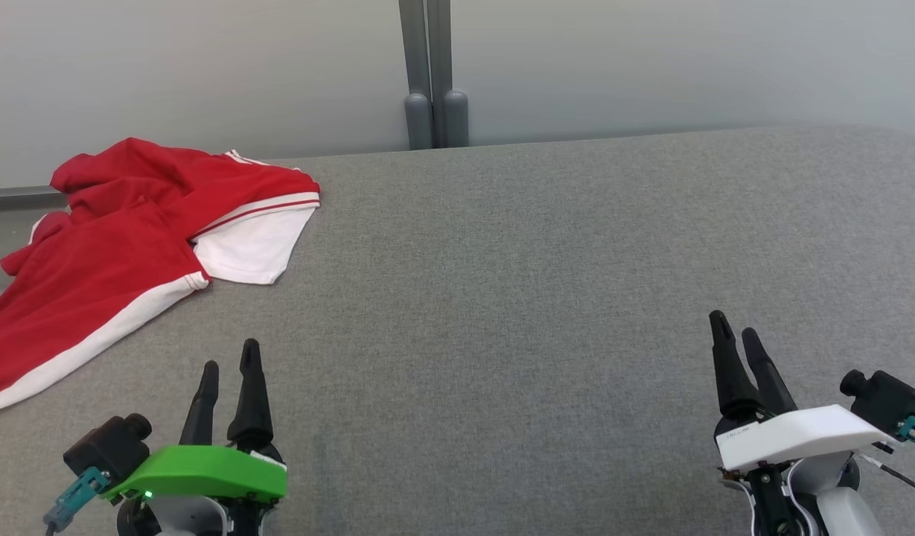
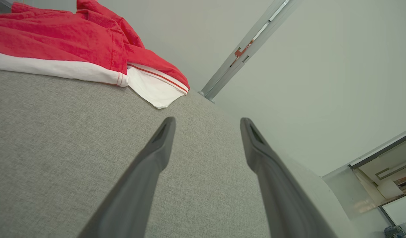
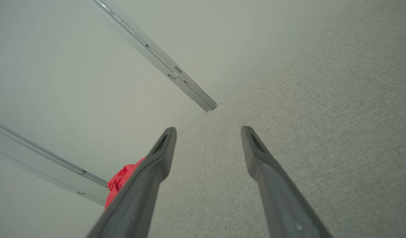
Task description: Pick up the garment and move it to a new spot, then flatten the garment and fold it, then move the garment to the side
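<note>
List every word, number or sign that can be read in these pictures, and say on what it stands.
No text here can be read.
Small label on the white cover of the right gripper: too small to read.
Reddish mark on the grey post: blurred, no letters can be told.
Red and white garment: no print shows.

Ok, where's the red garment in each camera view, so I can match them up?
Head view: red garment at upper left, at the grey table's left end.
Left wrist view: top left.
Right wrist view: small red patch, lower left.
Shared landmark: the grey post at the table's far edge.
</note>
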You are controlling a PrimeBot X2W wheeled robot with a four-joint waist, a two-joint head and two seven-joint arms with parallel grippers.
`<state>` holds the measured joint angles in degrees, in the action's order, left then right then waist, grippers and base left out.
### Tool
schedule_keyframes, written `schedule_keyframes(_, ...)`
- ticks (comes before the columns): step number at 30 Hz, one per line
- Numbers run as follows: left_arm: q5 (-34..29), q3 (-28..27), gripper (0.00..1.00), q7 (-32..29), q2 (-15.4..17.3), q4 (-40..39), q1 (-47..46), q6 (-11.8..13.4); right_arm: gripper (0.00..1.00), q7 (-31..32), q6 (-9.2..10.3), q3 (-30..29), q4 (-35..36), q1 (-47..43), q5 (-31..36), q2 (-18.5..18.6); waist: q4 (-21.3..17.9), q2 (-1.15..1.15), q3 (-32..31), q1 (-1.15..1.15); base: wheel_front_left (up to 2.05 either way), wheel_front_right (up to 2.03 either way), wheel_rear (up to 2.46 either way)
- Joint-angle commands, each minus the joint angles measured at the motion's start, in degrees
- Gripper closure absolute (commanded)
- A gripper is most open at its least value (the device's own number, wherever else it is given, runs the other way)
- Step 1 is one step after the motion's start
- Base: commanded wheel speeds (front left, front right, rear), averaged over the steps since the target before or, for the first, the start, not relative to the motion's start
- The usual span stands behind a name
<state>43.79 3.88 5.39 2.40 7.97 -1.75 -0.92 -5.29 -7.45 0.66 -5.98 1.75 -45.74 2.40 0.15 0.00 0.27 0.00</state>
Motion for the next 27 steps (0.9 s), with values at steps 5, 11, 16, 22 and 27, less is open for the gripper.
schedule_keyframes(5, -5.3, 0.5, 0.0, 1.3, 0.4, -0.9, 0.3, 0.5, 0.0, -1.4, -0.03, 0.9, 1.2, -0.1, 5.5, 0.4, 0.0, 0.0, 0.0, 0.0, 0.0, 0.0, 0.0)
schedule_keyframes(11, -9.8, 0.9, 0.0, 2.3, 0.5, -0.4, 0.9, 0.8, 0.0, -2.3, -0.03, 1.7, 1.4, -0.2, 10.2, 0.4, 0.0, 0.0, 0.0, 0.0, 0.0, 0.0, 0.0)
schedule_keyframes(16, -13.3, 1.3, 0.0, 3.0, 0.5, -0.2, 0.9, 0.9, 0.0, -3.1, -0.03, 2.4, 1.4, -0.3, 14.1, 0.4, 0.0, 0.0, 0.0, 0.0, 0.0, 0.0, 0.0)
schedule_keyframes(22, -17.1, 1.8, 0.0, 3.9, 0.5, -0.1, 1.2, 1.1, 0.0, -4.0, -0.04, 3.2, 1.1, -0.5, 18.2, 0.4, -0.1, 0.0, 0.0, 0.0, 0.0, 0.0, 0.0)
schedule_keyframes(27, -20.2, 2.2, 0.0, 4.6, 0.6, 0.0, 1.5, 1.4, 0.0, -4.7, -0.03, 3.6, 0.4, -0.8, 21.6, 0.5, -0.2, 0.0, 0.0, 0.0, 0.0, 0.0, 0.0)
